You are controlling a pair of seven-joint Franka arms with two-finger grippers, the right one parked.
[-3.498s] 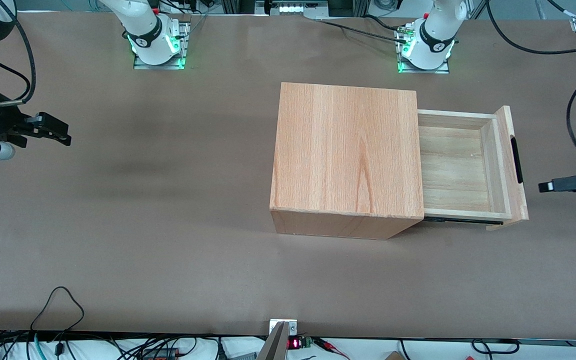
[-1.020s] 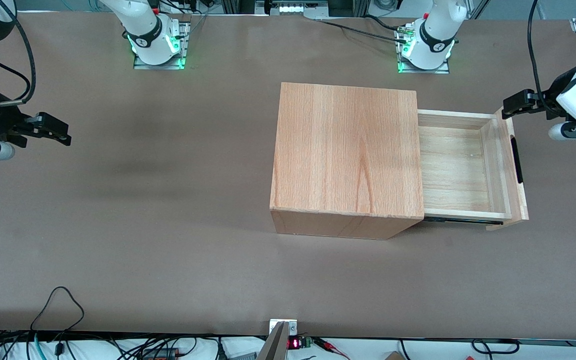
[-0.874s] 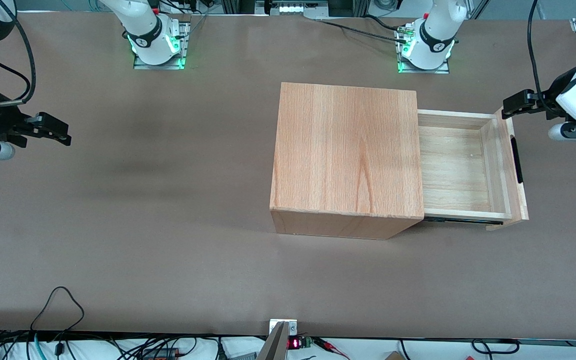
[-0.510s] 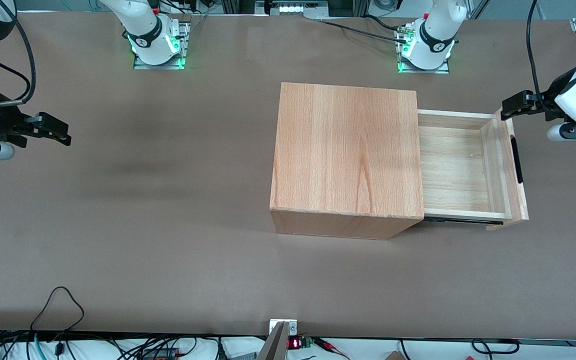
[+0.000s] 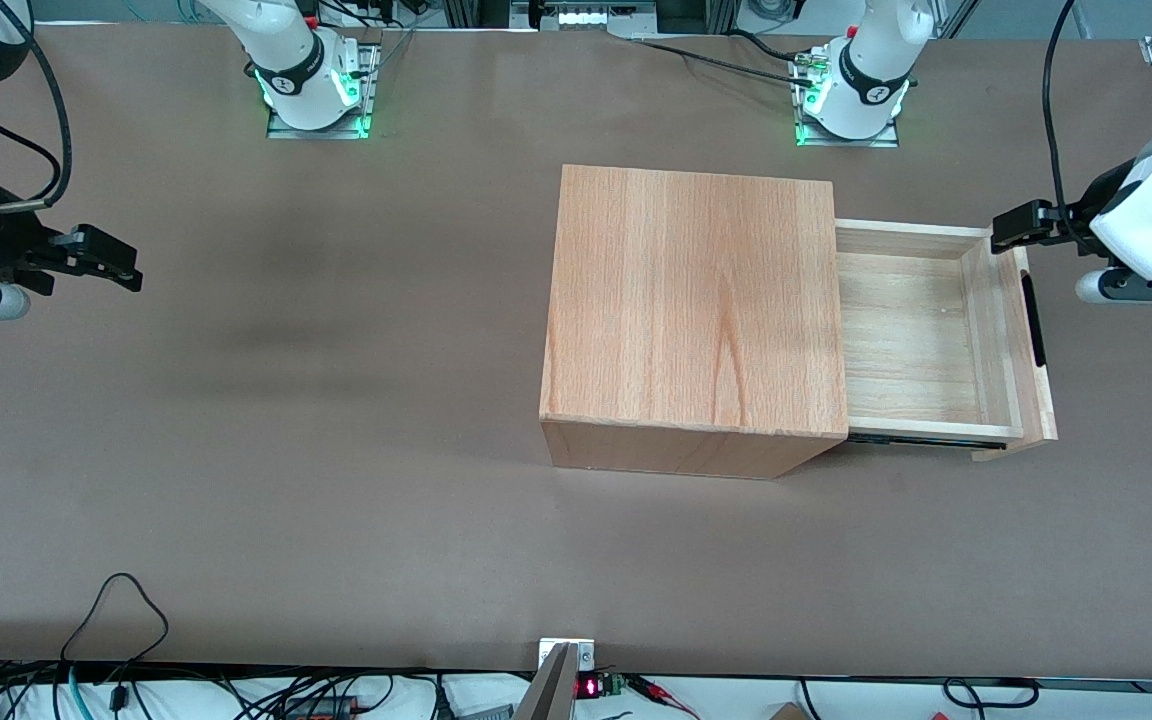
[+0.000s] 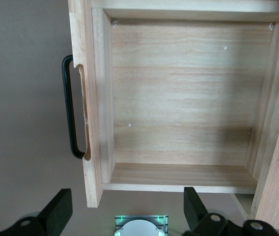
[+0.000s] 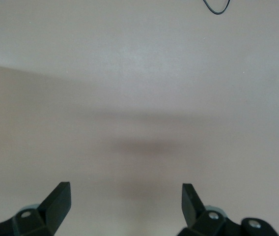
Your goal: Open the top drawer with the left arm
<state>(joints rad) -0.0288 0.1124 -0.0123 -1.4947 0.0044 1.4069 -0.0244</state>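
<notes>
Above the drawer's corner, farther from the front camera, this is what you could see.

Claw: your gripper (image 5: 1011, 228) hung in the air over the corner of the drawer front that was farther from the front camera. It touched nothing.
Claw state: the two black fingers (image 6: 56, 212) were spread wide apart and nothing was between them. In the wrist view the gap framed the drawer's corner and the brown table under it.
Arm: the left arm (image 5: 1151, 215) reached in from the working arm's end of the table. Its white rounded wrist was just beside the drawer front, and a black cable (image 5: 1054, 100) rose from it.
Top drawer: the top drawer (image 5: 921, 330) stood pulled out of the cabinet toward the working arm's end of the table. Much of its pale plank floor was open to view, and you could see nothing lying in it.
Front panel: the thick panel closed the drawer at its outer end, and it was the part nearest to your gripper.
Handle: the slim black bar handle (image 6: 69, 113) sat on the outer face of the panel. It was free, and the gripper was apart from it, farther from the front camera.
Cabinet: the wooden cabinet (image 5: 693, 310) stood near the middle of the table, with a plain top.
Table: the brown table (image 5: 286, 450) carried the cabinet.
</notes>
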